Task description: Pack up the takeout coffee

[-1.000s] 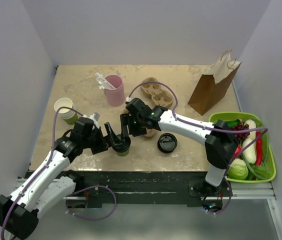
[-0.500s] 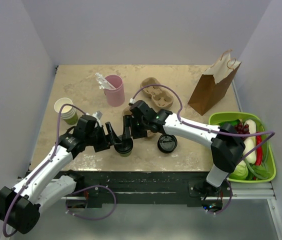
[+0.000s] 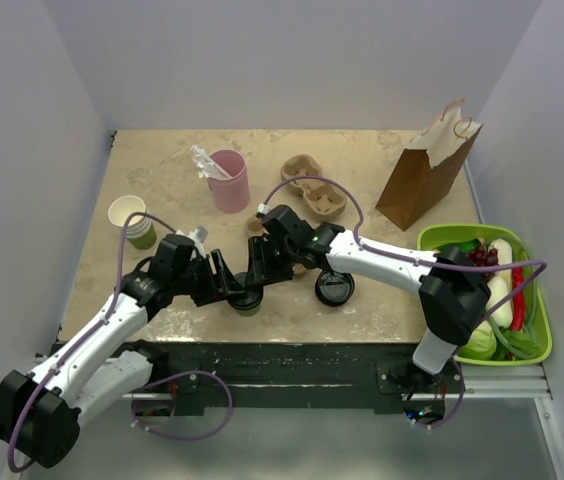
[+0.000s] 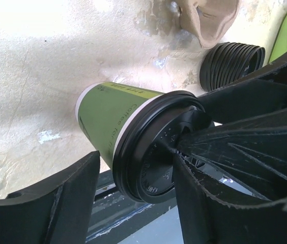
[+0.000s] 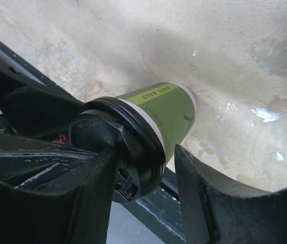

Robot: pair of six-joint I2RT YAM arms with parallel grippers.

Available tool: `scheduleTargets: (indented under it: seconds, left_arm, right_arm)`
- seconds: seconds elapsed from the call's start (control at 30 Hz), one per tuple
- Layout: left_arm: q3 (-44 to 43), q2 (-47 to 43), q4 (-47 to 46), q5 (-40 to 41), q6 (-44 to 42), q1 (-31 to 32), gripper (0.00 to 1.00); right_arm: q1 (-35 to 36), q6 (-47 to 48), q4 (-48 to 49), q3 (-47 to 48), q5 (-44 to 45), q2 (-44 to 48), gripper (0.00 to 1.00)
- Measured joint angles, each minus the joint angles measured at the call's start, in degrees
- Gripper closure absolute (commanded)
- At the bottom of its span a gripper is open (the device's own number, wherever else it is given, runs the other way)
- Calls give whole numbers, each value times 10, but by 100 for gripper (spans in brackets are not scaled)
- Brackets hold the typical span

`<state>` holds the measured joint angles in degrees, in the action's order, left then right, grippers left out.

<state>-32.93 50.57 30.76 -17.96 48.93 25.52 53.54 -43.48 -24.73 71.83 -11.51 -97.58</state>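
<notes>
The takeout coffee (image 3: 247, 300), a small olive-green cup with a black lid, stands near the table's front edge. It also shows in the left wrist view (image 4: 108, 119) and the right wrist view (image 5: 164, 114). My left gripper (image 3: 230, 290) reaches it from the left and is open (image 4: 136, 162). One finger lies across the lid and the other stands off the cup's side with a gap. My right gripper (image 3: 260, 278) comes from the upper right and is open (image 5: 144, 152). It straddles the cup the same way, one finger over the lid.
A stack of black lids (image 3: 334, 287) lies right of the cup. A pink tumbler (image 3: 230, 182), a cardboard carrier (image 3: 314, 187), stacked paper cups (image 3: 132, 222), a brown paper bag (image 3: 427, 170) and a green vegetable basket (image 3: 537, 345) stand around.
Both grippers have closed in on the cup: the left one partly closed its fingers, the right one came down and forward over the lid. The cup has barely shifted.
</notes>
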Motion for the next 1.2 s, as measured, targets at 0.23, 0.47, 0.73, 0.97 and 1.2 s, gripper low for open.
scheduleTargets:
  seconds: [0.23,0.47,0.73,0.97,1.2]
  left_arm:
    - [6,15,-21,-5,1,0,39]
    - [10,19,-34,-10,2,0,39]
    - [10,21,-42,-20,2,1,36]
    - [23,7,-56,-33,4,2,36]
    - [30,-8,-59,-27,6,0,32]
  right_arm:
    - [-7,-2,48,-24,-24,3,69]
    - [-12,-10,92,-65,-33,23,90]
    - [-13,-97,189,-187,-47,96,100]
    - [-8,-180,237,-254,-44,139,65]
    - [-5,-170,194,-242,-30,166,45]
